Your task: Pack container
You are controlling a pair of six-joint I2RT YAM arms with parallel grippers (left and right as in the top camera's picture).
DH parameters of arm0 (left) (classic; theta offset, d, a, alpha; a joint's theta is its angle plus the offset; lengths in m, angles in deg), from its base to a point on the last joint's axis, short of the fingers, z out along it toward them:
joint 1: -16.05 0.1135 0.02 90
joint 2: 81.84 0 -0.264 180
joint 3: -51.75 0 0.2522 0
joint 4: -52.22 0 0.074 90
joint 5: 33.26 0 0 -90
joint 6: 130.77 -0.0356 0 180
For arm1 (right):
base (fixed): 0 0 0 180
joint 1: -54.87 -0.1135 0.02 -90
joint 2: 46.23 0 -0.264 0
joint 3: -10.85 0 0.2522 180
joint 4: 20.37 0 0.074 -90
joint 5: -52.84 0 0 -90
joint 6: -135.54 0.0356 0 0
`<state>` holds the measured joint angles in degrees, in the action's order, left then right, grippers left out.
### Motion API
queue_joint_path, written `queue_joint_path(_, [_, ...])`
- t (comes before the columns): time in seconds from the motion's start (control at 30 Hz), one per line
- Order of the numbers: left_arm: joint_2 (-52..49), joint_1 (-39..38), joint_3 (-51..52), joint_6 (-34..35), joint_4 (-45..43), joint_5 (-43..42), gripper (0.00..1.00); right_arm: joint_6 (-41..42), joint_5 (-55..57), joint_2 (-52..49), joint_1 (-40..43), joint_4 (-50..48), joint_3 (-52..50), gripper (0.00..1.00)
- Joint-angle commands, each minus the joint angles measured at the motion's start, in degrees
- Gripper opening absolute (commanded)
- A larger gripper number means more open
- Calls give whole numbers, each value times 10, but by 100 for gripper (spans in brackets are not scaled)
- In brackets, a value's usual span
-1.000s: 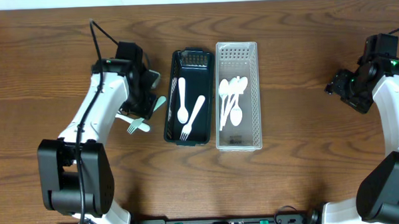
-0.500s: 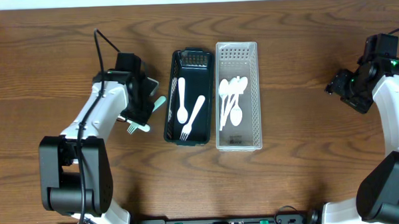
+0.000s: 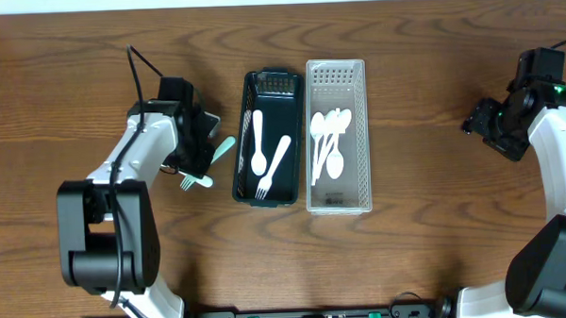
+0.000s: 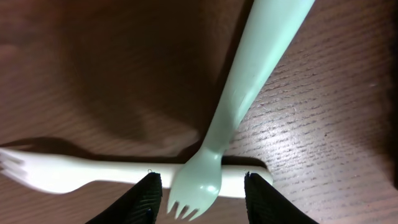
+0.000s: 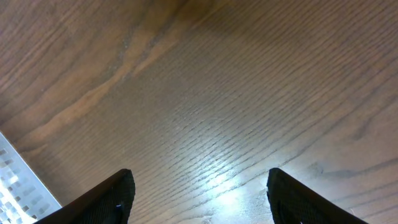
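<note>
The pale green fork [image 4: 252, 74], left of the dark tray [image 3: 237, 175], is seen with its tines between the parted jaws of the left gripper [image 4: 200, 199] at bottom centre, handle running to the upper right over a white fork [image 4: 93, 173]; the right gripper [image 5: 199, 199] is parted, empty, at far right; no writing is readable.

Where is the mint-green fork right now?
In the overhead view, the mint-green fork lies just left of the dark tray, crossing a white fork under the left gripper.
</note>
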<state>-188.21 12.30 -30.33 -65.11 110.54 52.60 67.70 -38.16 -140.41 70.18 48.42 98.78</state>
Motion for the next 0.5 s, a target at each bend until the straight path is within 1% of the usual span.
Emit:
queue_joint_path(0.0, [-17, 2, 4, -9, -1, -10, 47, 7, 7, -5, 3, 1, -1, 71])
queue_joint_path(0.3, [-61, 1, 4, -9, -1, -11, 46, 7, 8, -5, 3, 1, -1, 71])
queue_joint_path(0.47, [-72, 1, 4, -9, -3, -11, 44, 7, 8, -5, 3, 1, -1, 71])
